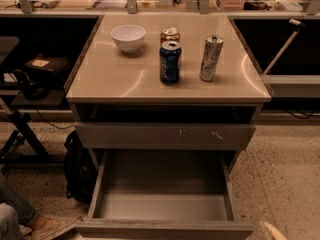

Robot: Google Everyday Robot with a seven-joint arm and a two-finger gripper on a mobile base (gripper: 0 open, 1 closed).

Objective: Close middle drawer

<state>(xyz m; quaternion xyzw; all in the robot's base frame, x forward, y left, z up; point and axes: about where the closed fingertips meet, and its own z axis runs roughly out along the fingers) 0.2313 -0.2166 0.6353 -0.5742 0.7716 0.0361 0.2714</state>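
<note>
The middle drawer [165, 229] is the wide grey-brown one pulled far out at the bottom of the cabinet. Its plain front panel lies along the lower edge of the view and its smooth grey floor [162, 204] is bare. Only a pale tip of my gripper [274, 231] shows at the bottom right corner, just right of the drawer's front right corner and apart from it. The rest of the gripper is out of view.
The drawer above [165, 135] bears white scuff marks and stands slightly out. On the cabinet top stand a white bowl [128, 36], a blue can [170, 62], a silver can [211, 58] and an orange can [170, 34]. A black bag [77, 170] and a person's shoe [42, 227] are at the left.
</note>
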